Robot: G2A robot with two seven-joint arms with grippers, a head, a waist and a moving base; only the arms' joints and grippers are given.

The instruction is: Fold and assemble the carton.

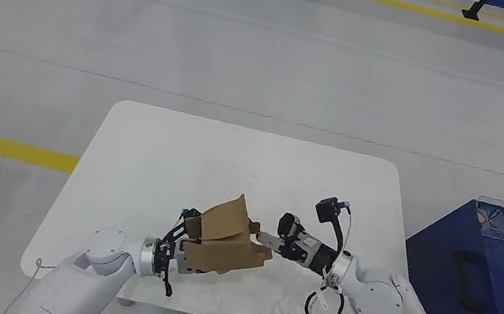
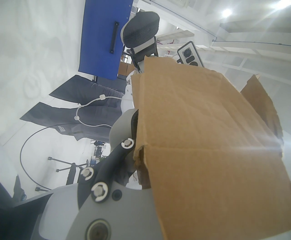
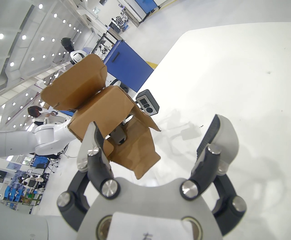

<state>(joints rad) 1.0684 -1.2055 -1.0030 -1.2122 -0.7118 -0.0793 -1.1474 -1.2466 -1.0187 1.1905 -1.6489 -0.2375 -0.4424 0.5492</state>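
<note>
A brown cardboard carton (image 1: pixel 222 238), partly folded with flaps sticking out, is held above the white table (image 1: pixel 232 154) near its front edge. My left gripper (image 1: pixel 177 245) comes in from the front left and is shut on a wall of the carton (image 2: pixel 204 136); one dark finger shows inside the carton (image 3: pixel 102 109) in the right wrist view. My right gripper (image 1: pixel 266 238) is at the carton's right side. In its own view the right gripper (image 3: pixel 154 136) is open wide, with one fingertip (image 3: pixel 95 136) close against a lower flap.
A blue cabinet (image 1: pixel 482 289) stands right of the table, with a clear plastic box (image 1: pixel 500 216) on top. The bare table top (image 3: pixel 227 68) stretches behind and to the sides of the carton. Grey floor with yellow lines surrounds the table.
</note>
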